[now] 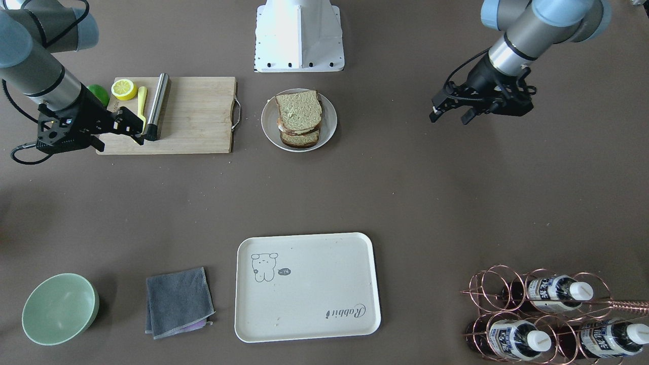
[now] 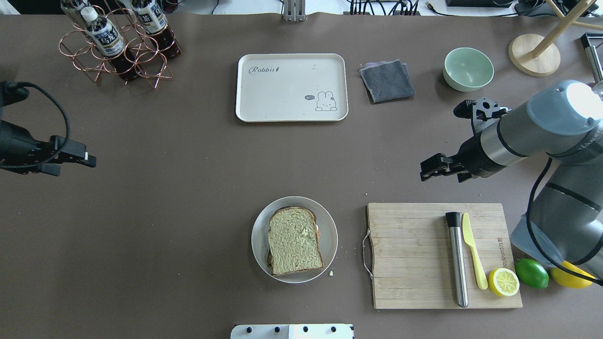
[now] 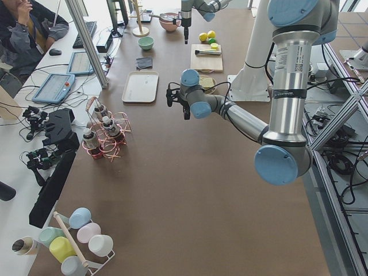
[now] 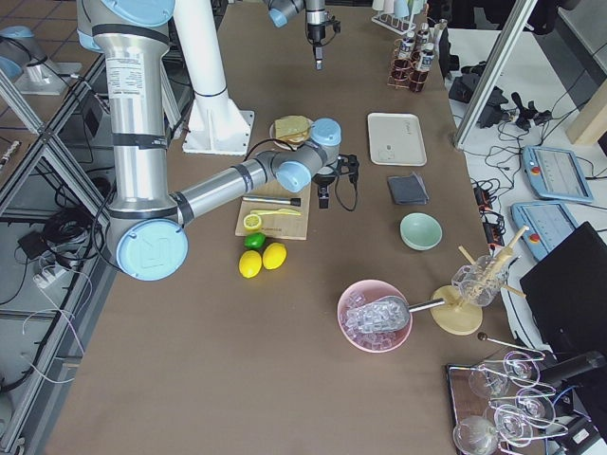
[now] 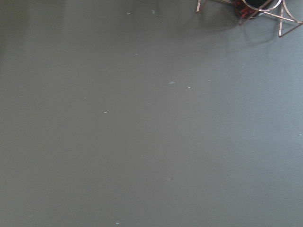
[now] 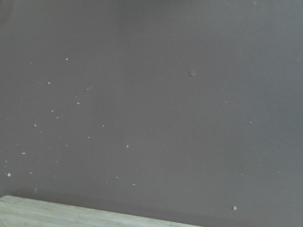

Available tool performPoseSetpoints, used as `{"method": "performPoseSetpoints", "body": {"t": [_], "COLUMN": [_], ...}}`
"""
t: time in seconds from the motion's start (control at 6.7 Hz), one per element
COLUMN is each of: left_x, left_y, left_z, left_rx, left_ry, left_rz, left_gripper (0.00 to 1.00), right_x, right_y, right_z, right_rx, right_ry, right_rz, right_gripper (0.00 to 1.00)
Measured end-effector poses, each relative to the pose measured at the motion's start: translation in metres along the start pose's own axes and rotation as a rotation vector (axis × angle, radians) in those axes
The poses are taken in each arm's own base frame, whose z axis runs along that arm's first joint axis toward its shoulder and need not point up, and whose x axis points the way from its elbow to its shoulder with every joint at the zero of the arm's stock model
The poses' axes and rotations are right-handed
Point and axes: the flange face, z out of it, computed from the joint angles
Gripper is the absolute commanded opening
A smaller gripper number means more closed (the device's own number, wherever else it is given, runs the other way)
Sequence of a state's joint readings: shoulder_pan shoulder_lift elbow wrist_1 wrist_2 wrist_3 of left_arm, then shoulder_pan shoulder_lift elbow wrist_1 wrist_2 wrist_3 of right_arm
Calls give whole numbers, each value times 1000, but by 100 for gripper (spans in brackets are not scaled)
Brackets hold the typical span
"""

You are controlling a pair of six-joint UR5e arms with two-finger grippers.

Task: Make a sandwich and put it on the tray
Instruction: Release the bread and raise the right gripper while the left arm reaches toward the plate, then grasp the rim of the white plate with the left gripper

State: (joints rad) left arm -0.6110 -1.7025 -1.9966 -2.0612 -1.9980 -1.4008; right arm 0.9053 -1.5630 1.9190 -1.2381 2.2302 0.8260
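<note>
The sandwich is a stack of pale greenish bread slices with dark crust on a round white plate; it also shows in the overhead view, where a sliver of white and orange egg peeks out at its right edge. The cream tray with the "Rabbit" script lies empty on the far side of the table, but on the near side in the front-facing view. My left gripper hovers open and empty over bare table far left of the plate. My right gripper is open and empty just beyond the cutting board.
A wooden cutting board holds a steel rod, a yellow knife and a half lemon; a lime lies beside it. A grey cloth and green bowl lie right of the tray. A copper bottle rack stands far left.
</note>
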Motion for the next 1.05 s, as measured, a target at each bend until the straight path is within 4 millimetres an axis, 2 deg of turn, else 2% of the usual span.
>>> {"method": "performPoseSetpoints", "body": {"t": [0.15, 0.3, 0.45, 0.6, 0.75, 1.05], "left_x": [44, 85, 113, 130, 140, 146], "left_y": [23, 42, 59, 70, 78, 89], "left_z": [25, 47, 64, 78, 91, 107], "left_rx": [5, 12, 13, 6, -5, -21], "left_ry": [-19, -39, -50, -55, -60, -72], "left_rz": [4, 20, 32, 37, 43, 53], "left_gripper": [74, 65, 59, 53, 52, 52], "right_x": [25, 42, 53, 63, 71, 78], "right_y": [1, 3, 4, 6, 8, 10], "right_z": [-6, -11, -15, -17, -19, -22], "right_rx": [-4, -6, -5, -5, -5, -1], "right_ry": [7, 14, 17, 21, 26, 30], "right_rz": [-21, -33, -31, -26, -24, -20], "right_gripper": [100, 100, 100, 100, 100, 100]}}
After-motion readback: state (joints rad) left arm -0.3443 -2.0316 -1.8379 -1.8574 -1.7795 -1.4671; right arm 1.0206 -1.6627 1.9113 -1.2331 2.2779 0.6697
